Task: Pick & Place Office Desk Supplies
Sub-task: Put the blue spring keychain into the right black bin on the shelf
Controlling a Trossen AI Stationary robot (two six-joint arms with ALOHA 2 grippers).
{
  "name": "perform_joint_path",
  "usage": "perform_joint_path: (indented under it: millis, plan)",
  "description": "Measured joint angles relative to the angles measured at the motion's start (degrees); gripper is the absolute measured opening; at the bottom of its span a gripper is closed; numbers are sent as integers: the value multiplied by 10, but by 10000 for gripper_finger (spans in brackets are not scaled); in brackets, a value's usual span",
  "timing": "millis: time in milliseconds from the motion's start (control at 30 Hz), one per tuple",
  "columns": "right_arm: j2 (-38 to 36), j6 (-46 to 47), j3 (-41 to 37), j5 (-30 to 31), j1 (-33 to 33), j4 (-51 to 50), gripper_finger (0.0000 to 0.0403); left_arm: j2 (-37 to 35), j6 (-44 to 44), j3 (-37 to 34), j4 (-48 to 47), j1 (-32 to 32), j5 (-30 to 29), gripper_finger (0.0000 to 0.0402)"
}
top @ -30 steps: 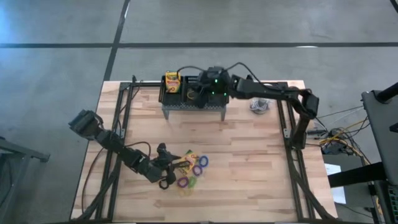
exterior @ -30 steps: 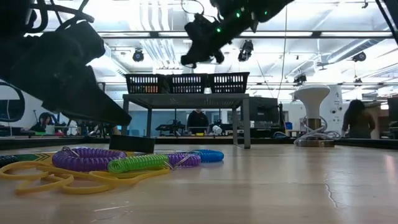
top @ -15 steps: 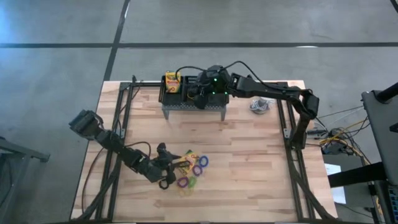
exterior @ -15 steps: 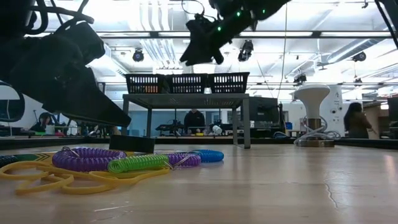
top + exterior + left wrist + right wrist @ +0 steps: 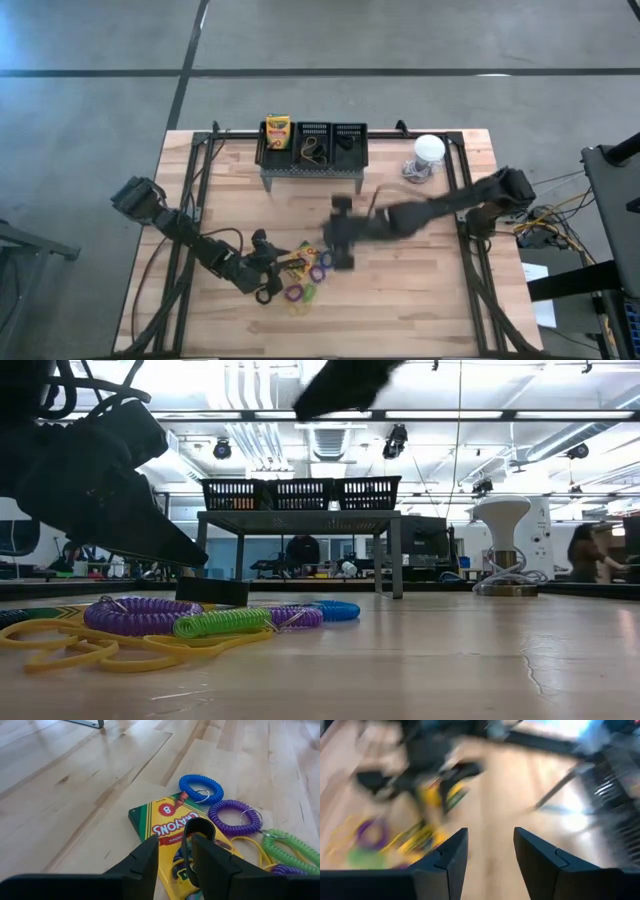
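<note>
A yellow-and-green crayon box (image 5: 160,827) lies flat on the table among coloured band loops: blue (image 5: 201,789), purple (image 5: 235,816), green (image 5: 287,852). My left gripper (image 5: 175,845) hovers low over the box, part open around a thin black band loop (image 5: 199,824). My right gripper (image 5: 490,865) is open with nothing between its fingers; it hangs blurred over mid-table (image 5: 340,240) just right of the pile. Three black mesh baskets (image 5: 313,145) stand on the grey stand at the far edge. The left one holds a crayon box (image 5: 277,130), and the middle one holds a loop. My left gripper has the black band loop between its fingertips. One side of the loop (image 5: 185,855) runs down the gap beside one finger; that finger hides the other side. The fingers slant down from the table's left. The loop stands upright above the crayon box.
The grey perforated stand (image 5: 300,520) stands on legs at the far edge. A white dome object (image 5: 428,150) is at the far right. Yellow loops (image 5: 70,645) trail toward the near edge. Bare wood lies right of the pile.
My right gripper has swung fast from above the baskets toward the table's near edge and a little down. It now hangs beside the pile of loops and no longer covers the baskets.
</note>
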Motion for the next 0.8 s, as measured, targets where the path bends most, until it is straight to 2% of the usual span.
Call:
perform_joint_path:
  millis: [167,367,567,800]
  plan:
    - [34,113,-93,7,51,75,147,0,-3,0,1,-1,0,122]
    - [56,209,-162,15,41,141,186,0,-9,0,0,-1,0,122]
    - [91,208,-206,22,20,244,211,0,-9,0,0,-1,0,122]
    - [124,173,-206,7,12,253,179,0,-9,0,-10,-1,-2,122]
